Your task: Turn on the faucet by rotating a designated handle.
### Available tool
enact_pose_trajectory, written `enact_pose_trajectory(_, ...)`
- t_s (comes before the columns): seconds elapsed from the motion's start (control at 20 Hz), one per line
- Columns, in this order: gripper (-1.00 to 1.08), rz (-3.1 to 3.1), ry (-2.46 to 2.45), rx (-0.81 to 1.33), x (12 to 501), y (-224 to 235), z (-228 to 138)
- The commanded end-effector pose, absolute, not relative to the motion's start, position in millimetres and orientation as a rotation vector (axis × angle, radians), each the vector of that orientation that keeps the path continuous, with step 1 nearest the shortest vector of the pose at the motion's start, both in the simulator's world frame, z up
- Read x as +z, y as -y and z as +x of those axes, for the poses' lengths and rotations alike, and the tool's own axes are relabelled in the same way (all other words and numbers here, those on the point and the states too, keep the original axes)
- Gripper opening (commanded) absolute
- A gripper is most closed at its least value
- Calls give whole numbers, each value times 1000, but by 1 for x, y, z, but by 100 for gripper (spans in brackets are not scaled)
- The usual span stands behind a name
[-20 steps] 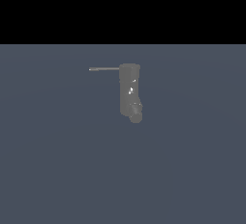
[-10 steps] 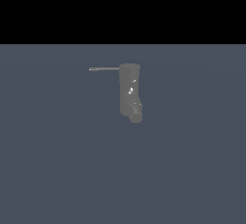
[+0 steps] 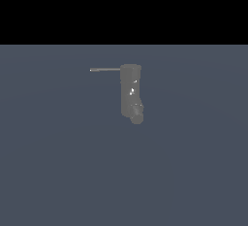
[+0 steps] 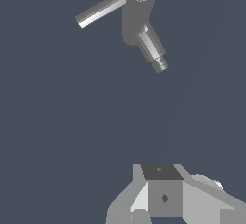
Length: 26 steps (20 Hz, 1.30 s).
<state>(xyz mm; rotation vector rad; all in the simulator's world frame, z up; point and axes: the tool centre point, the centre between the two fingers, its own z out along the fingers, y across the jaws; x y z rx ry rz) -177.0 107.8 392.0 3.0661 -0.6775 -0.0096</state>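
The faucet [image 3: 131, 91] is a small matte grey upright cylinder with white glints, standing on the grey-blue floor, with a rounded stub spout [image 3: 137, 114] at its lower end. The handle [image 3: 104, 69] is a thin grey rod projecting from the faucet's top toward the exterior view's left. The wrist view shows the faucet [image 4: 137, 11] from above, with the handle [image 4: 101, 10] and spout [image 4: 153, 50] spreading from it. My gripper [image 4: 161, 189] shows only in the wrist view, as grey blocks at the picture's edge, well apart from the faucet. Its jaws' state is unclear. The arm is absent from the exterior view.
A flat grey-blue floor [image 3: 58, 162] surrounds the faucet, with a black background [image 3: 124, 7] above it. No other objects show.
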Motion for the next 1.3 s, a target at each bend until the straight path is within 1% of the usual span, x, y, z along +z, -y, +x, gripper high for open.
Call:
enact_pose_trajectory(0.0, -100, 3049, 760, -10, 382, -116, -164)
enact_pose_trajectory(0.6, -100, 2939, 1126, -10, 336, -142, -99)
enact_pose_trajectory(1.25, -100, 2772, 1492, -8, 288, -150, -27)
